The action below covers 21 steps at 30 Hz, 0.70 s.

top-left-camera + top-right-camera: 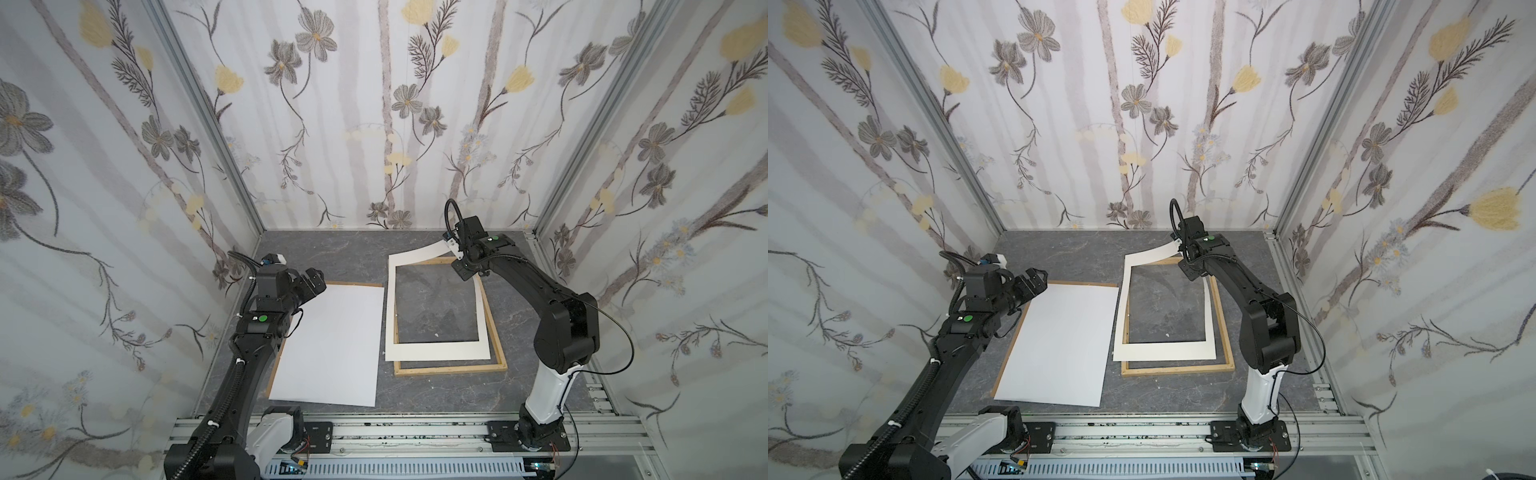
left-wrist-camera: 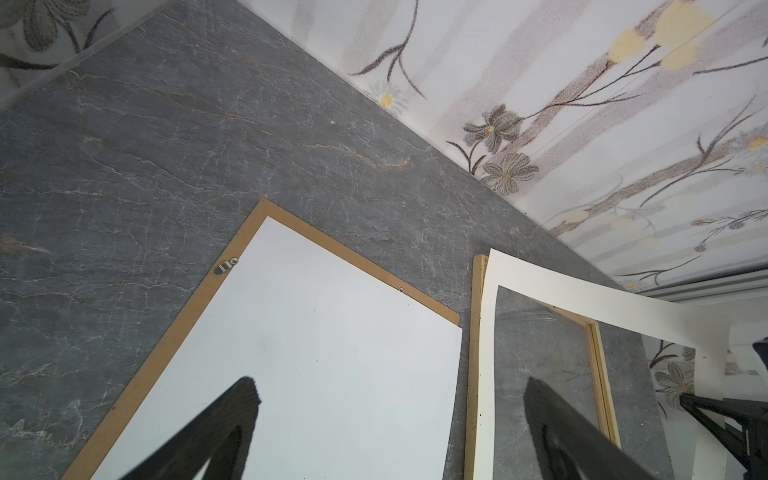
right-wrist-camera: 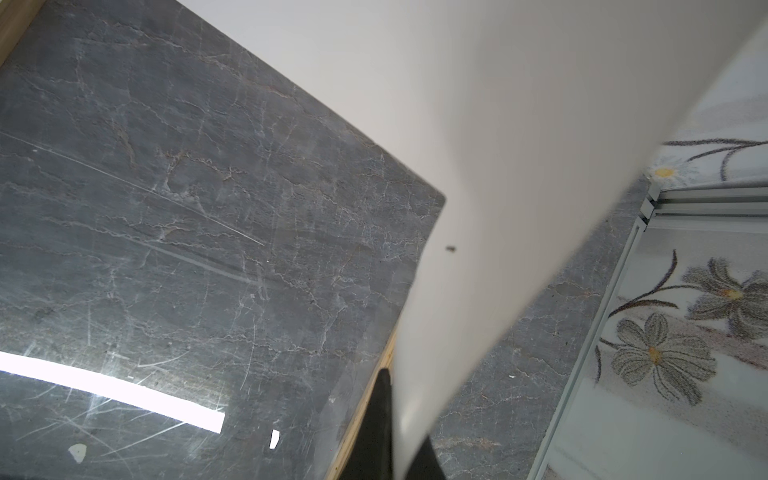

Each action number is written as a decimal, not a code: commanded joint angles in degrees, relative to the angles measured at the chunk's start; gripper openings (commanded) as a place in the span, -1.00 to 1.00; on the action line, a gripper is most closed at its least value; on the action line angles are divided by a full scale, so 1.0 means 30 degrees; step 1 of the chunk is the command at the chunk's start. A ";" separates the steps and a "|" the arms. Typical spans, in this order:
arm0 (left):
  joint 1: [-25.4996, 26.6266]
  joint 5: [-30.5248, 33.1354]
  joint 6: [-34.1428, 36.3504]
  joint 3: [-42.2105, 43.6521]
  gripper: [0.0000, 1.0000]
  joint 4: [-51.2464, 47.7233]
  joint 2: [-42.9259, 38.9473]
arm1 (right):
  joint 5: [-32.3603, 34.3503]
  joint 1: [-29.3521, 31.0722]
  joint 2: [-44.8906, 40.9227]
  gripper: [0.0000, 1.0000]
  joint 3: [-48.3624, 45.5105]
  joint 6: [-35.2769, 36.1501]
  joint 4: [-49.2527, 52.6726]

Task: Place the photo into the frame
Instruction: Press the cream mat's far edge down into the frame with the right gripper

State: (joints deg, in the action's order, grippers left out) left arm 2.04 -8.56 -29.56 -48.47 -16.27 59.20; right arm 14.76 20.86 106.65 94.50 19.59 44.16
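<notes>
The right gripper (image 1: 453,250) is pinching a raised corner of the white windowed mat board (image 1: 436,351) above the light-wood rectangular frame (image 1: 451,368). The left gripper (image 1: 314,279) is hovering wide open over the white paper photo (image 1: 332,345), which is lying beside the frame on a brown fibreboard panel (image 1: 276,370).

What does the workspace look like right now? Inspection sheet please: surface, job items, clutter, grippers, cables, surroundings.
Surface: grey marbled table top.
Job's things: the photo lies white side up on the brown backing panel; the frame lies flat with the white mat board on it, far corner raised.
Clutter: small white scraps inside the frame.
Grippers: left gripper, jaws open, over the photo's far corner, holding nothing; right gripper shut on the mat board's corner.
Cables: black conduit tied along the left arm; no snag seen.
Surroundings: floral walls on three sides; aluminium rail along the near edge.
</notes>
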 commanded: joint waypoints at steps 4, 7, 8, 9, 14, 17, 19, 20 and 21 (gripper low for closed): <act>-0.0006 0.0039 -0.0104 0.0044 1.00 0.0590 0.0043 | 0.1255 -0.0069 -0.0044 -1.00 -0.0738 0.1226 -0.0787; -0.0007 0.0127 -0.0022 0.0071 1.00 0.0504 -0.0040 | 0.2192 -0.0124 0.0183 -1.00 -0.1225 0.1902 -0.1211; 0.0000 0.0142 -0.0023 0.0079 1.00 0.0495 -0.0046 | 0.2297 -0.0128 0.0272 -1.00 -0.1314 0.1997 -0.1426; -0.0006 0.0150 -0.0041 0.0105 1.00 0.0499 -0.0045 | 0.2263 -0.0157 0.0379 -1.00 -0.1298 0.2045 -0.1514; -0.0007 0.0041 -0.0077 0.0116 1.00 0.0585 -0.0002 | 0.2228 -0.0214 0.0923 -1.00 -0.1302 0.2275 -0.2372; -0.0007 0.0025 -0.0079 0.0102 1.00 0.0561 -0.0066 | 0.2189 -0.0306 0.1230 -1.00 -0.1238 0.2542 -0.2684; -0.0007 0.0069 -0.0066 0.0157 1.00 0.0561 -0.0104 | 0.1988 -0.0384 0.1414 -1.00 -0.1239 0.2669 -0.2783; 0.0000 0.0073 -0.0054 0.0160 1.00 0.0560 -0.0078 | 0.1833 -0.0363 0.1473 -1.00 -0.1265 0.2775 -0.2833; 0.0000 0.0069 -0.0049 0.0174 1.00 0.0546 -0.0073 | 0.1763 -0.0362 0.1539 -1.00 -0.1363 0.2866 -0.2906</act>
State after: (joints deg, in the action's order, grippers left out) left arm 2.04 -8.58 -29.58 -48.10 -16.21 59.16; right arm 20.14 19.81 110.76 90.63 26.41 37.32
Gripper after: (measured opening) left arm 0.996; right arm 0.048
